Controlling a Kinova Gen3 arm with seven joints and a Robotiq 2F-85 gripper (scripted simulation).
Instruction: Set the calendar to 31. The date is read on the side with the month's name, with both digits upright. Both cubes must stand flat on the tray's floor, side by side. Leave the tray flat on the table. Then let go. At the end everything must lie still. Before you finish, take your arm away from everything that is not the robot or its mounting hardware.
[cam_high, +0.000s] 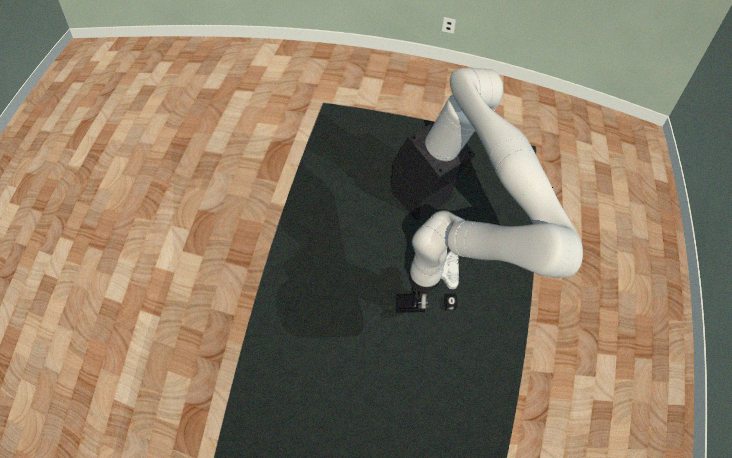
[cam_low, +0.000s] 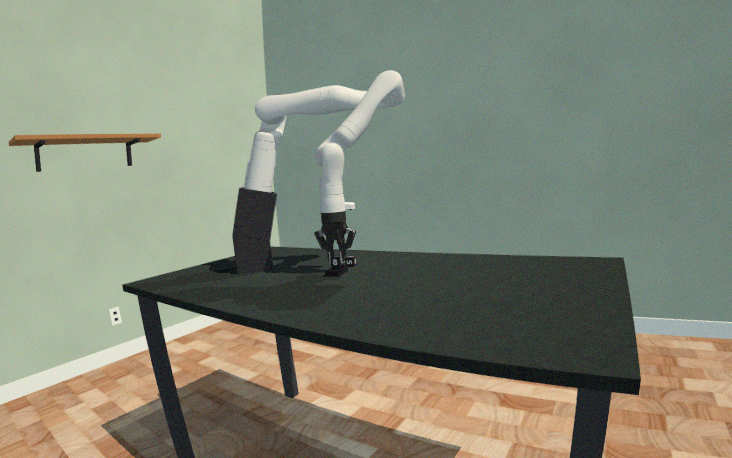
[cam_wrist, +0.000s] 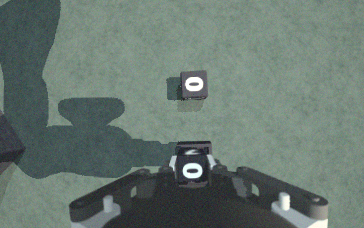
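Observation:
My gripper (cam_wrist: 192, 163) points straight down and is shut on a black date cube (cam_wrist: 192, 170) with a white 0 on its top face. The cube is low, at or just above the table; I cannot tell which. The held cube also shows in the overhead view (cam_high: 421, 301) and in the side view (cam_low: 337, 263). A second black cube (cam_wrist: 193, 84) stands apart on the table, its top face also showing a 0; it also shows in the overhead view (cam_high: 450, 301). The dark calendar tray (cam_high: 404, 301) lies right beside the held cube on the other side. The month's name is not readable.
The arm's dark pedestal (cam_low: 253, 231) stands at the table's far end, behind the cubes. The table edges are far from the cubes. A wooden shelf (cam_low: 83, 139) hangs on the wall, out of the way.

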